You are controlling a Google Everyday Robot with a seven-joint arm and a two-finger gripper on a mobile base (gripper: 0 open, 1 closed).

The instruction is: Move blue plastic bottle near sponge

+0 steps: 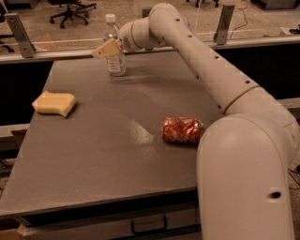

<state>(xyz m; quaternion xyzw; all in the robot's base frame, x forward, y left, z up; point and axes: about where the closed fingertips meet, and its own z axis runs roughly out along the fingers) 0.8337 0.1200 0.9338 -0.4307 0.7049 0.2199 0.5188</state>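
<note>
Gripper (99, 51) sits right at the blue plastic bottle (117, 64), at 12 o'clock on the table (112, 159). It isn't pinching it yet. The sponge (54, 103) lies well apart, at 9 o'clock.

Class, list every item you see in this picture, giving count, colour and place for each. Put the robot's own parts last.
bottle: one, clear with a white cap, upright near the table's far edge
sponge: one, pale yellow, left side of the table
can: one, red, crushed, lying right of centre
table: one, grey, fills the middle of the view
office chairs: at least two, black, on the floor beyond the table
metal posts: two, grey, behind the far edge
arm: one, white, reaching from the right foreground
gripper: one, tan, at the bottle's upper half
</note>
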